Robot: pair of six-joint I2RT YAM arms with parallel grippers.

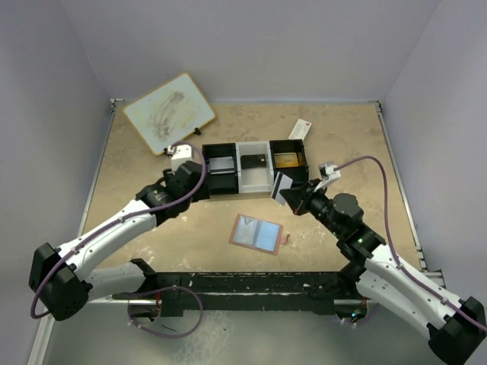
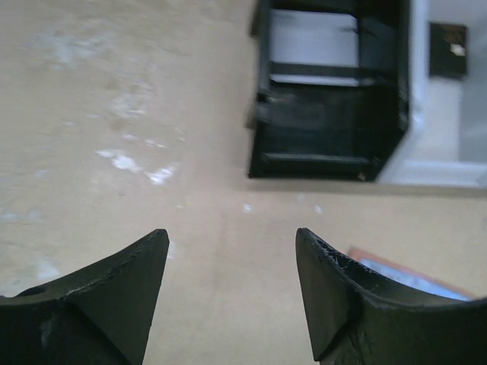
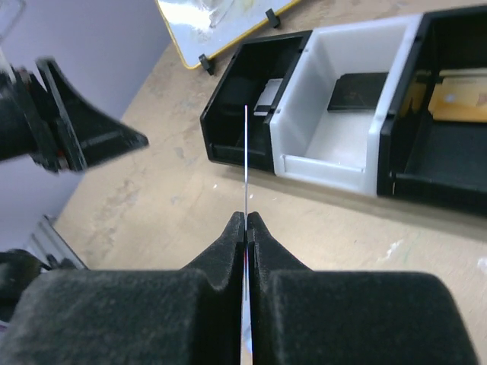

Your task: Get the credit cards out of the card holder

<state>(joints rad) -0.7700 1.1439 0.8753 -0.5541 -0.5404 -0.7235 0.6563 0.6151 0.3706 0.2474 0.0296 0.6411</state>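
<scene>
Tan bench (image 1: 152,243), scuffed white in spots, pale walls on three sides. We see the card holder (image 1: 256,233) lying open and flat on it, clear pockets up. It sits between the two arms, just in front of the three-bin tray (image 1: 255,190).

Right end effector (image 1: 288,194): jaws pinched tight on a striped card (image 1: 278,185), pale face with a dark band. Its wrist view shows that card edge-on as a thin upright line rising out of the closed fingertips. The card hangs at the tray's front edge, near the wall between the white middle bin and the right black bin. We can't tell whether it touches the tray. The card holder is on the near-left side of this end effector, clearly apart from it.

Left end effector (image 2: 232,237): jaws wide, nothing between them but bare bench. It sits off the tray's front-left corner, facing the left black bin. Only a corner of the card holder (image 2: 411,277) shows in that wrist view, low right beside one finger and outside the gap.

Other cards, one per bin:
- silver card (image 1: 221,163) in the left black bin
- dark card (image 1: 253,161) flat in the white bin
- gold card (image 3: 456,99) in the right black bin

A white packet (image 1: 300,129) with a red end lies behind the tray. A yellow-edged board (image 1: 169,112) sits at the far left.
</scene>
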